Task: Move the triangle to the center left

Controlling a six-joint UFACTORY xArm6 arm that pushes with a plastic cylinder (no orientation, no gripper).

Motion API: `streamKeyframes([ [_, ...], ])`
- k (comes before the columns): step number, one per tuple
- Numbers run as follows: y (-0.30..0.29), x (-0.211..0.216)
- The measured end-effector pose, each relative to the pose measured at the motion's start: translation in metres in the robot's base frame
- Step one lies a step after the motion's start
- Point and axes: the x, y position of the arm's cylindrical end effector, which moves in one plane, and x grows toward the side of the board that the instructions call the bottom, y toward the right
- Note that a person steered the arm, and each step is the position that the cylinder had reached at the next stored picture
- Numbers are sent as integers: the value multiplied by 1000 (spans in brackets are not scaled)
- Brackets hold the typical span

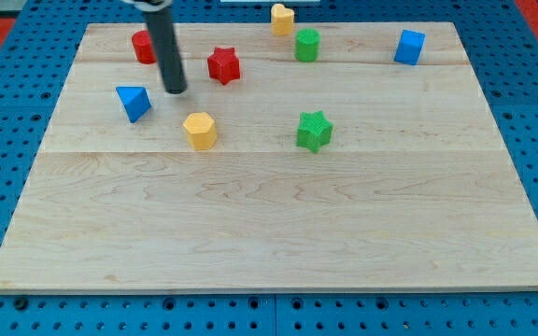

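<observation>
Blue triangle looks light and slippery (likely to pivot); you should push its upper flat face, my tip bare beside it.

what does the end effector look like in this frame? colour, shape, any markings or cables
A plain straight rod, dark grey to black, round in section and slightly glossy, with a pale highlight down its length. It enters from the view's top edge, so its mount is not shown. My tip is blunt and flat-ended. No cables, labels or markings visible.
</observation>
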Motion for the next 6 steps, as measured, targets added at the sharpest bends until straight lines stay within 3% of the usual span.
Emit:
streamKeyframes([
  [1, 21, 23],
  [3, -100, 24],
  [6, -81, 22],
])
